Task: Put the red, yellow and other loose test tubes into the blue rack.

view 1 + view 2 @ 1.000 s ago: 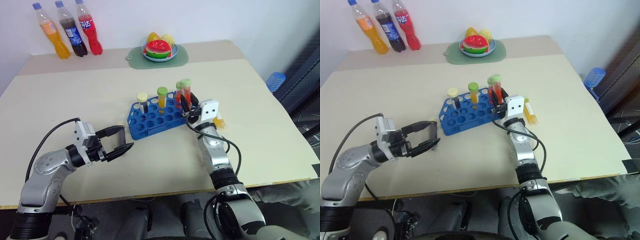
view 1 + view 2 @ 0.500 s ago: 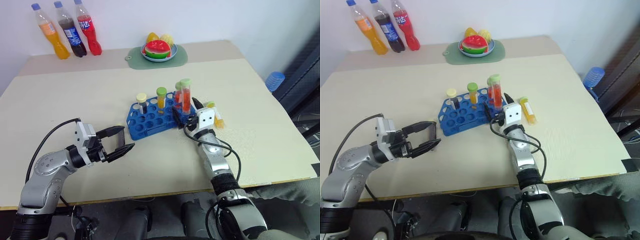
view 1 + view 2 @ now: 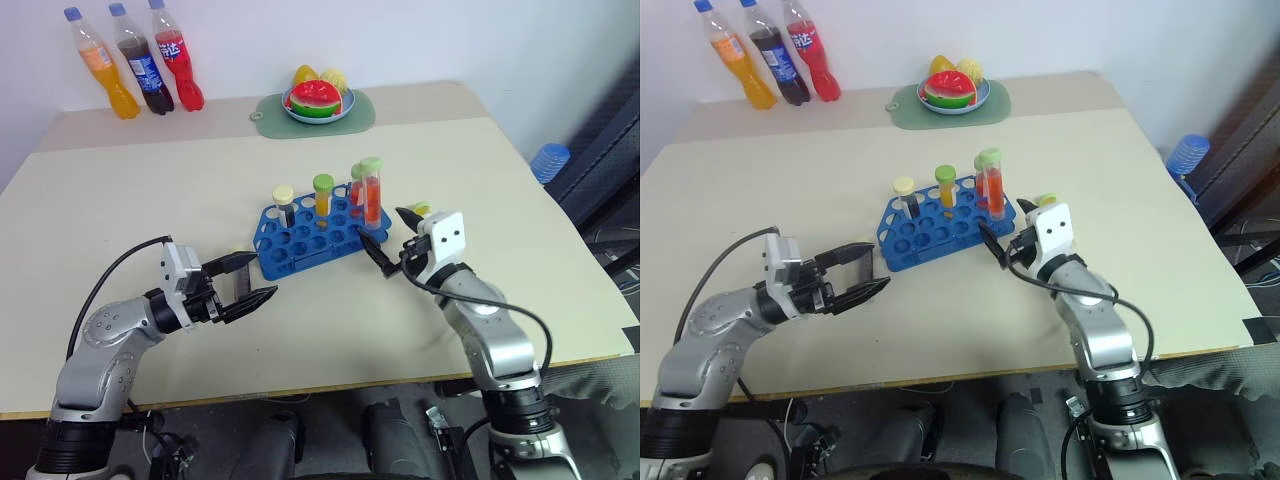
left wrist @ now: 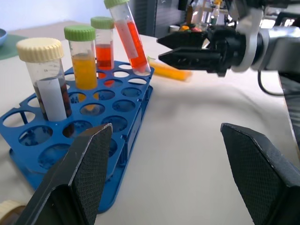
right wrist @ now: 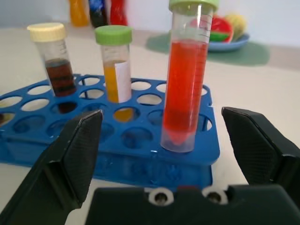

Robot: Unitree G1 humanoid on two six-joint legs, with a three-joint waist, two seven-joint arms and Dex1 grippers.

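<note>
The blue rack [image 3: 300, 245] stands mid-table holding several upright test tubes: a cream-capped brown one [image 3: 285, 207], a green-capped yellow one [image 3: 323, 198], and two red ones, the taller [image 3: 371, 192] leaning slightly in a corner hole. My right gripper [image 3: 385, 235] is open just right of the rack, its fingers [image 5: 70, 159] spread either side of the tall red tube [image 5: 185, 89] without touching it. Another yellow tube [image 4: 168, 70] lies on the table behind that gripper. My left gripper [image 3: 262, 278] hangs open near the rack's left end, empty.
Three soda bottles [image 3: 140, 65] stand at the back left. A green mat with a fruit plate [image 3: 318, 105] is at the back centre. A blue-capped bottle [image 3: 550, 160] sits beyond the table's right edge. A small cream cap [image 4: 7, 208] shows beside the rack's near corner.
My right gripper has opened, let go of the tall red tube, and pulled back to the right. The tube stays standing in the rack. The left gripper has shifted slightly toward the rack.
</note>
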